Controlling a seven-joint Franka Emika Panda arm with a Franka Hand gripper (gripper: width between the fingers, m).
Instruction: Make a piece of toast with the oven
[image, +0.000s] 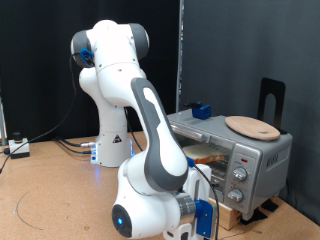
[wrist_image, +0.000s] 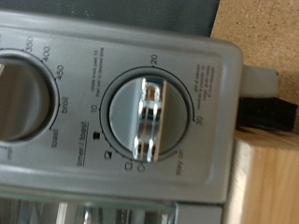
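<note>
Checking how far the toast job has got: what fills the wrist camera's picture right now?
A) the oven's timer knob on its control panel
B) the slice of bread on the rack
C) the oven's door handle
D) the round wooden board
A: the wrist view is centred on the timer knob, a round dial with minute numbers around it, on the oven panel.

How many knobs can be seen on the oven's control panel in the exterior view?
2, stacked down the oven panel at the exterior view's right: top knob, bottom knob. The wrist view shows one knob close up and part of another. The claw's fingers aren't visible.
</note>
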